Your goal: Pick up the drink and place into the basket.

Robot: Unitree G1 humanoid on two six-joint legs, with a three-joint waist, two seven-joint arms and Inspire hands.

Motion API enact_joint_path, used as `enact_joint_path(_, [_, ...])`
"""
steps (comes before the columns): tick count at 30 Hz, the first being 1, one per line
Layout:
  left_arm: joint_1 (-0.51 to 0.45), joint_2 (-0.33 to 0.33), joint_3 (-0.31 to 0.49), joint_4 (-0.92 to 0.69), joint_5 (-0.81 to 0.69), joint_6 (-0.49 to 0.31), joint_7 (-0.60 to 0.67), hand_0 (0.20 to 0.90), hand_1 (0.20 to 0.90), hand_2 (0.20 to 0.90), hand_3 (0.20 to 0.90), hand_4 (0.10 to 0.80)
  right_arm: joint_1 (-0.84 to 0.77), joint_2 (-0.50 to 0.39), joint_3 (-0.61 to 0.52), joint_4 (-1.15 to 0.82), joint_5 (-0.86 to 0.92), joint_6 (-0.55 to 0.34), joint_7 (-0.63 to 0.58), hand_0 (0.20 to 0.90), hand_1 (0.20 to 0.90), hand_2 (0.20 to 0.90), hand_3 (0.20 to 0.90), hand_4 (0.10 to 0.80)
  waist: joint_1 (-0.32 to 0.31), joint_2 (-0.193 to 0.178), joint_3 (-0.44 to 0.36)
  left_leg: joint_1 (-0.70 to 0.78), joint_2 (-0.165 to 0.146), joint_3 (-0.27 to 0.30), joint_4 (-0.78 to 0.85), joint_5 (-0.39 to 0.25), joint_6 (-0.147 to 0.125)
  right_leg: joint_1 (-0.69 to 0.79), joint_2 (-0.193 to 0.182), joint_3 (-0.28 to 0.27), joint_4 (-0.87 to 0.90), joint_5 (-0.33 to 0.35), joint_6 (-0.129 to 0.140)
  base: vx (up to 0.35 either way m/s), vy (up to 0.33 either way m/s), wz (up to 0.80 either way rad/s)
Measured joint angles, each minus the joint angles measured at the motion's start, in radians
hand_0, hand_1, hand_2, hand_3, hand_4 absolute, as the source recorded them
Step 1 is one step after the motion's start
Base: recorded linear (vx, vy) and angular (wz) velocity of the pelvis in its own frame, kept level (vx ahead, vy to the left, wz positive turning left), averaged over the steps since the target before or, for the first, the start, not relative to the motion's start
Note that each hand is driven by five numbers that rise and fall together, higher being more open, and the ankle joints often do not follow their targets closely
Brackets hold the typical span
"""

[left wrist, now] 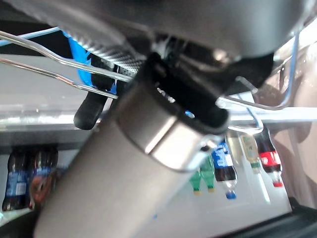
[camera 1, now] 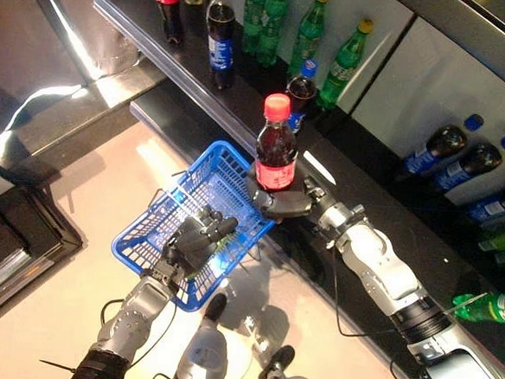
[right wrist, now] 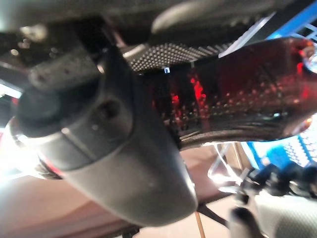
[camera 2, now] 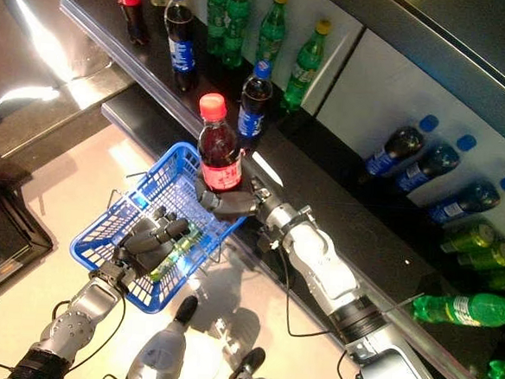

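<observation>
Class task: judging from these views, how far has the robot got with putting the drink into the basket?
Done: the red-capped cola bottle is off the shelf, gripped upright in the right robot hand. In hand: the left robot hand holds the blue basket beside it. Left: move the bottle over the basket and release it inside.

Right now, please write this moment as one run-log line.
right hand: shut on red-capped cola bottle | bottle: upright, above basket rim | left hand: holds blue basket

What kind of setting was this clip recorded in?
Probably a shop or a mock store aisle: dark shelves lined with rows of soft drink bottles, and a blue shopping basket in the left hand.
</observation>
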Motion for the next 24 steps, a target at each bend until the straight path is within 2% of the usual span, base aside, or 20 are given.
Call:
enact_joint_path(8, [0.001, 0.038, -0.001, -0.090, -0.004, 0.050, 0.000, 0.300, 0.300, 0.300, 0.200, 0.100, 0.000, 0.001, 0.055, 0.000, -0.007, -0.001, -0.002, 0.300, 0.300, 0.300, 0.200, 0.100, 0.039, -0.005, -0.003, 0.000, -0.004, -0.005, 0.000, 0.000, 0.000, 0.004, -0.002, -0.003, 0.000, -0.003, 0.004, 0.001, -0.002, 0.01])
enact_joint_path(13, [0.003, 0.070, -0.011, -0.108, -0.010, 0.091, 0.000, 0.300, 0.300, 0.300, 0.200, 0.100, 0.000, -0.001, 0.055, 0.000, -0.019, -0.002, -0.012, 0.300, 0.300, 0.300, 0.200, 0.100, 0.050, -0.019, -0.011, -0.001, -0.012, -0.030, 0.000, 0.000, -0.001, 0.017, -0.006, -0.027, -0.001, -0.011, 0.008, 0.020, -0.019, 0.14])
enact_joint_path(24, [0.017, 0.101, -0.011, -0.136, -0.015, 0.152, -0.001, 0.300, 0.300, 0.300, 0.200, 0.100, 0.000, -0.002, 0.069, 0.002, -0.074, -0.019, -0.052, 0.300, 0.300, 0.300, 0.200, 0.100, 0.075, -0.024, -0.015, -0.002, -0.017, -0.042, 0.000, 0.000, -0.001, 0.022, -0.009, -0.030, -0.003, -0.016, 0.011, 0.005, -0.003, 0.02])
